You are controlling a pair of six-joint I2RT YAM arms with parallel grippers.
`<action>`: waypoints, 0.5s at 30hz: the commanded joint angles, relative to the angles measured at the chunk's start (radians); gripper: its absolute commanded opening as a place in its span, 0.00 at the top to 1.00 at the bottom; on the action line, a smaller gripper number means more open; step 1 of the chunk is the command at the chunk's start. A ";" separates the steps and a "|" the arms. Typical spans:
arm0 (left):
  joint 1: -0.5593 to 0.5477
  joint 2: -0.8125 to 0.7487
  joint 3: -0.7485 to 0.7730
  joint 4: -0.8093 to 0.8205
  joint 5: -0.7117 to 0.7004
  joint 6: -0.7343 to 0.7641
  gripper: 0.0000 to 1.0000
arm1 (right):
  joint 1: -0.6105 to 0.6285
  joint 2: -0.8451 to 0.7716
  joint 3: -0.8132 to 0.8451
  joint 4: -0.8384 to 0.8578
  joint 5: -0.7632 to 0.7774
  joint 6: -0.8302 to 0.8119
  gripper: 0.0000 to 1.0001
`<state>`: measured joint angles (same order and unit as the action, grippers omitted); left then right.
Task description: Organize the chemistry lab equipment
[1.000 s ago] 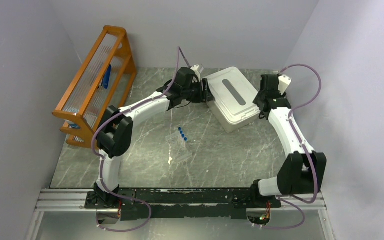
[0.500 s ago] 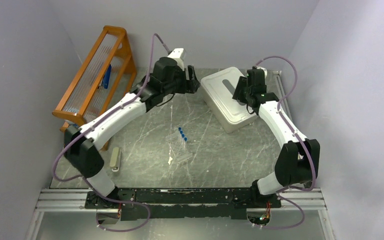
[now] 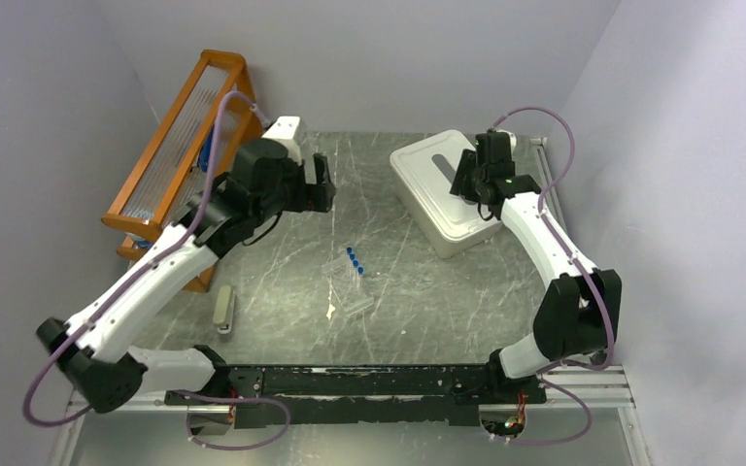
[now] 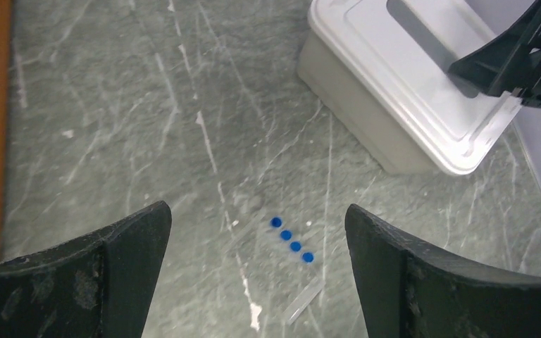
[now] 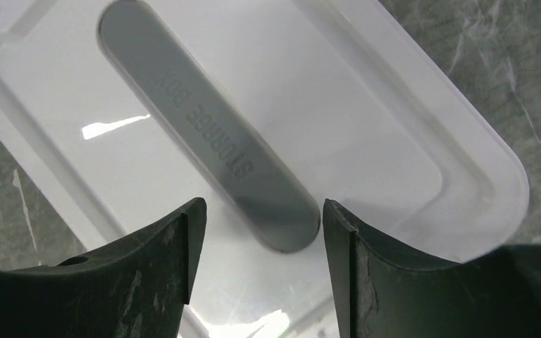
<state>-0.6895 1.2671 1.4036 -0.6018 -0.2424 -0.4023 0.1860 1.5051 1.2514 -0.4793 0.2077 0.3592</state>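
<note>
Since a second ago, the left gripper [image 3: 319,184], jaws spread wide and empty, is swinging toward 9 o'clock away from the white storage box [image 3: 427,209], the right gripper [image 3: 463,183], jaws parted, is hovering over its lid, and the blue-capped tubes [image 3: 354,260] are lying mid-table [image 3: 282,282], at the box's 7 o'clock.
</note>
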 commanded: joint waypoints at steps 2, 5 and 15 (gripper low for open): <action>0.005 -0.163 -0.059 -0.129 -0.099 0.048 0.03 | 0.036 -0.134 0.036 -0.142 0.024 0.013 0.32; 0.005 -0.259 -0.090 -0.181 -0.141 0.045 0.03 | 0.061 -0.239 -0.001 -0.186 0.017 0.070 0.03; 0.005 -0.486 -0.069 -0.330 -0.169 0.048 0.03 | 0.107 -0.607 -0.077 -0.444 0.038 0.218 0.00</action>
<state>-0.6895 0.8406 1.3083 -0.8444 -0.3782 -0.3759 0.2901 1.0225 1.2152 -0.7715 0.2192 0.5156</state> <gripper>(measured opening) 0.967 0.997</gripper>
